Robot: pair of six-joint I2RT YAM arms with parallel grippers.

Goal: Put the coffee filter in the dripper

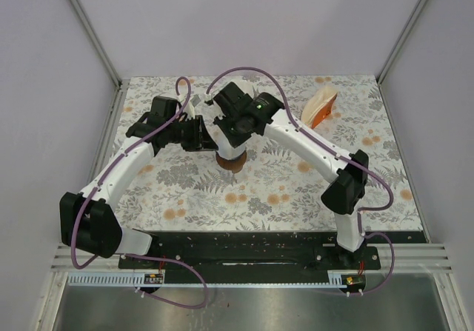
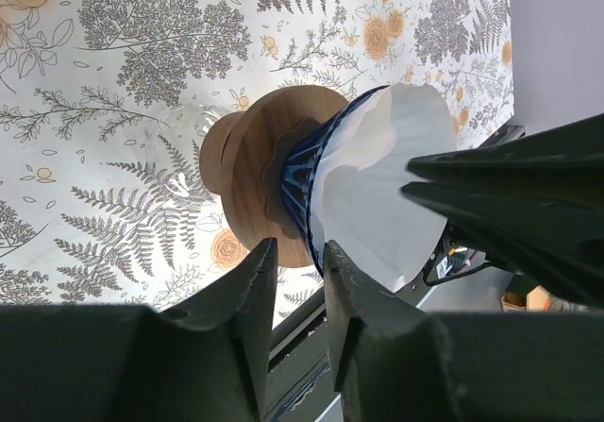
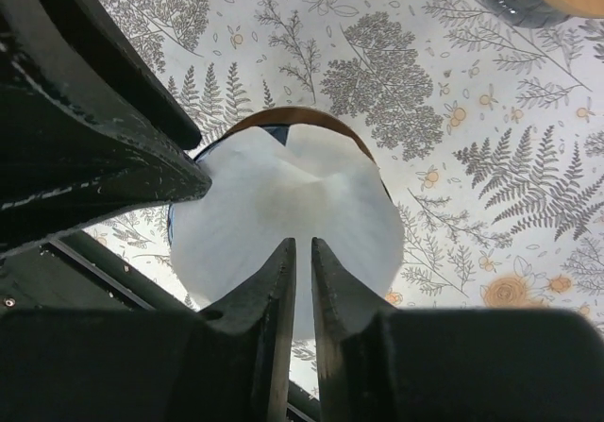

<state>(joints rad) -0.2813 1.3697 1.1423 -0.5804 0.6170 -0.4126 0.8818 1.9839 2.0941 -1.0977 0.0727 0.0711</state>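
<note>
The table (image 1: pixel 296 190) is covered by a white cloth printed with grey ferns and leaves and small orange flowers. It stands in a booth of pale, plain walls (image 1: pixel 259 20) with bare metal posts (image 1: pixel 89 27) running up at the far corners. At the near edge a black base plate (image 1: pixel 252 246) carries both arms, with ribbed metal rails and a dull steel sheet (image 1: pixel 244 309) in front of it. Small tags sit by the arm bases, too small to read.

The dripper (image 2: pixel 300 172), a blue ribbed cone on a round wooden collar (image 2: pixel 255 158), stands near the middle of the table under the two wrists. The coffee filter (image 2: pixel 382 186) sits opened out inside it, its white paper edge rising above the blue rim.

The left gripper (image 2: pixel 297 252) comes in from the side, its jaws a narrow slit apart. The dripper's rim lies right at their tips, and whether they touch it cannot be told. The right gripper (image 3: pixel 302 247) hangs just above the filter's mouth. Its jaws are also only a thin gap apart, with nothing clamped between them.

A tan and white object (image 1: pixel 322 105) lies well apart at the table's far right.
</note>
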